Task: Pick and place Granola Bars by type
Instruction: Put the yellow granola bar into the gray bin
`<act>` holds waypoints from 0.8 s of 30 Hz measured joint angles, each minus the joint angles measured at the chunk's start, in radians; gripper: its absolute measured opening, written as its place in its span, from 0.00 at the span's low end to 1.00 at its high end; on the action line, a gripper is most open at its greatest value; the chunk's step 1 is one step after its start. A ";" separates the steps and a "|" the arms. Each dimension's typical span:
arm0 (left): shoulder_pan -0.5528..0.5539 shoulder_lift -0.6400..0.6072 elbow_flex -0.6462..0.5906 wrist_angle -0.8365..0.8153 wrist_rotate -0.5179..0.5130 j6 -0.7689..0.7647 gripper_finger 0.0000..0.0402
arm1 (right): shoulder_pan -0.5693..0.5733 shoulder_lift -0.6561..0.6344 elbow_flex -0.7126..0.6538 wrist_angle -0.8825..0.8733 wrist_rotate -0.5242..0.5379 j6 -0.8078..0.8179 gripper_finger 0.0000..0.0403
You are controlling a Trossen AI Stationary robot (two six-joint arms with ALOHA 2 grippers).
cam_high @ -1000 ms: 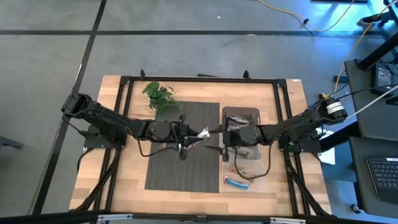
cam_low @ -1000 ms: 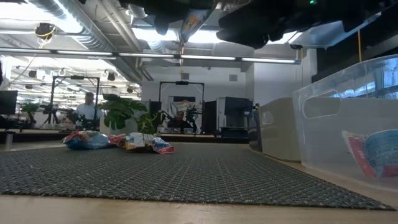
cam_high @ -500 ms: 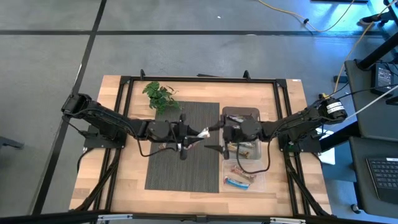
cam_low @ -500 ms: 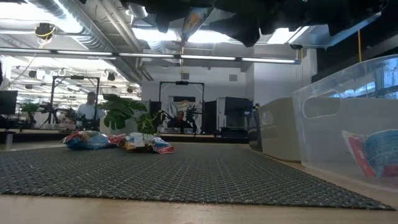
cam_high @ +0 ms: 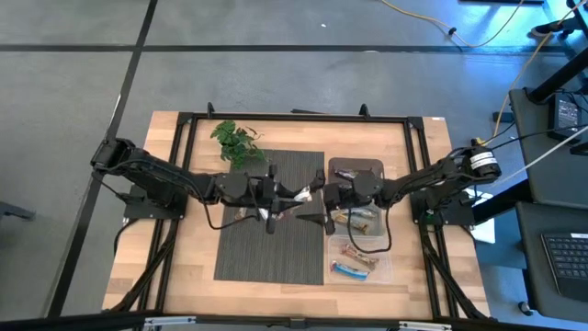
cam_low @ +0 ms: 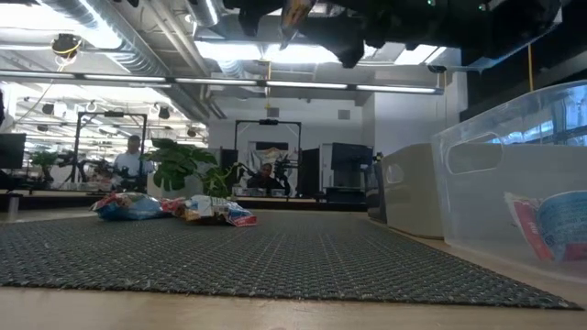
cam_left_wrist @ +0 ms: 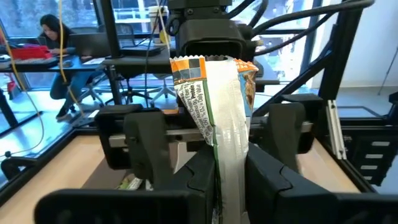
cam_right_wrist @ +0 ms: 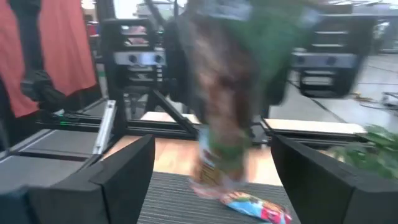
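Around the Work Area

A green plant sprig [cam_high: 237, 141] lies at the far edge of a dark woven mat [cam_high: 248, 248] on the wooden table [cam_high: 193, 262]; clear plastic bins [cam_high: 381, 269] stand beside the mat

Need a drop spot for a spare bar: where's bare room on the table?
Free: the mat's front half below the arms, and the bare wood at its left. Crowded: mat centre, where both tools meet around a bar, the bins on the right, and the plant corner.
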 joint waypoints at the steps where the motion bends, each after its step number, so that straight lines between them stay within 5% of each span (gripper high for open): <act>1: 0.003 0.000 0.000 0.000 0.001 0.000 0.13 | -0.002 0.011 0.012 0.001 -0.014 -0.001 0.80; 8: 0.017 0.000 0.000 -0.009 0.004 -0.001 0.13 | -0.004 0.069 0.078 -0.040 -0.044 -0.005 0.76; 24: 0.015 0.000 0.000 -0.024 0.018 0.015 0.15 | -0.009 0.072 0.084 -0.074 -0.044 -0.006 0.37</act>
